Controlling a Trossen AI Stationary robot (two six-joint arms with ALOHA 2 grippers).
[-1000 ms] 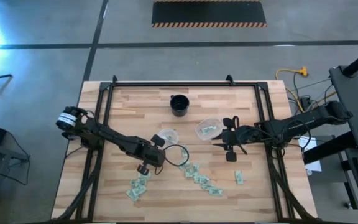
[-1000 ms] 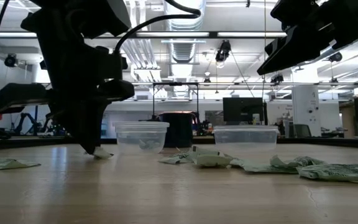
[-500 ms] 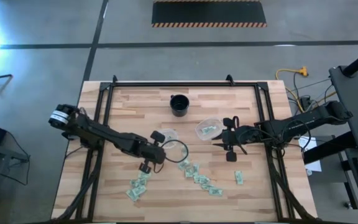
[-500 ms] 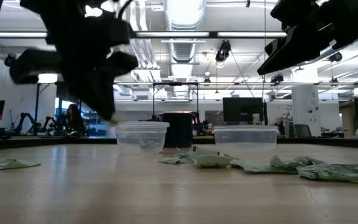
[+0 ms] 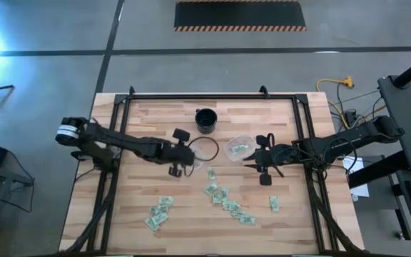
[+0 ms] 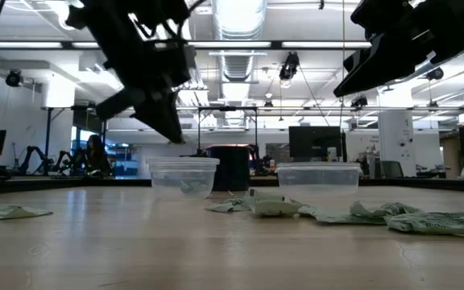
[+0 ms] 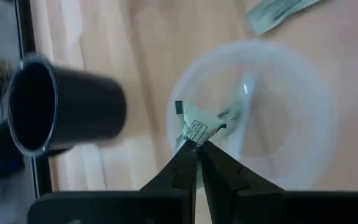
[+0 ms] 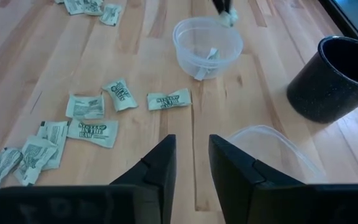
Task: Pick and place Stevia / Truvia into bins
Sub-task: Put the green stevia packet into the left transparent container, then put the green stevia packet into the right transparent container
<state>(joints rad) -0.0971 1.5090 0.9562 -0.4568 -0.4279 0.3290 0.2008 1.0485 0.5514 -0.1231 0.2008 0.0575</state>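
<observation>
Green and white Stevia packets (image 5: pixel 223 200) lie scattered on the near half of the wooden table, with more at the near left (image 5: pixel 159 212). Two clear cups serve as bins. The left bin (image 6: pixel 184 176) holds a packet (image 8: pixel 207 56), and so does the right bin (image 5: pixel 240 148). My left gripper (image 6: pixel 172 135) hangs above the left bin (image 7: pixel 253 118), shut on one packet (image 7: pixel 196 129). My right gripper (image 8: pixel 191 165) waits open in the air beside the right bin, nothing between its fingers. My left gripper pinches a crumpled packet by one end (image 7: pixel 192 139) between its two fingertips. The fingers slant down from the table's left. The rest of the packet sticks out past the tips, lifted clear, over the left bin's rim.
A black round cup (image 5: pixel 205 120) stands toward the far edge, behind the bins. A single packet (image 5: pixel 273 204) lies at the near right. A black cable loop (image 5: pixel 205 148) hangs at my left wrist. Black frame rails (image 5: pixel 116 143) run along the table's sides.
My left gripper has risen from the table near the left packets, carrying one packet. It has swung toward the far edge and the left bin and now hangs above that bin, still shut. My right gripper has kept still.
</observation>
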